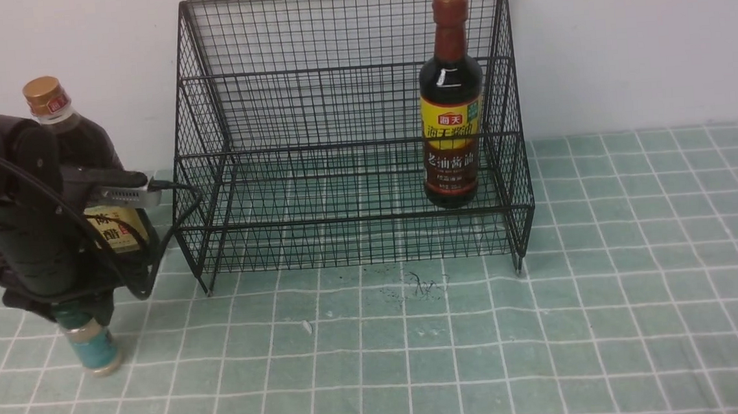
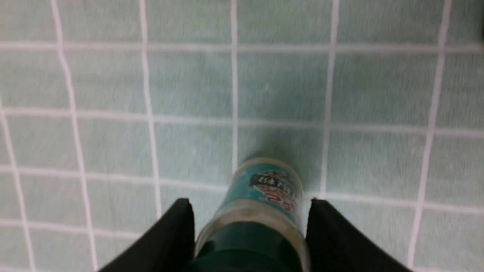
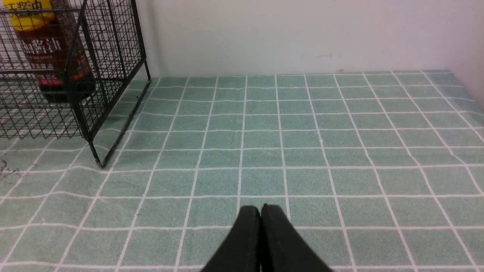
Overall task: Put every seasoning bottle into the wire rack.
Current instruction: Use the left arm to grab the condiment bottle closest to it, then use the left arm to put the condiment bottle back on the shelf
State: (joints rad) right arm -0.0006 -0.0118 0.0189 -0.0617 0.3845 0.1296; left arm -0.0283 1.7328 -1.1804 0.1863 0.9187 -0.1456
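Green tiled table (image 1: 639, 266) before a plain pale wall (image 1: 643, 38), bearing a black wire rack (image 1: 358, 243). Left pincer (image 2: 249, 215): jaws parted, one to either side of the green-capped shaker (image 2: 261, 196), which stands on the table left of the rack; whether they press on it cannot be told. Right pincer (image 3: 261, 211): jaws together, narrow, holding nothing. Red-necked dark bottle (image 1: 453, 123): upright inside the rack, towards its right end. Gold-capped dark bottle (image 1: 88, 145): outside the rack, to its left, partly hidden by the left arm (image 1: 39, 223).
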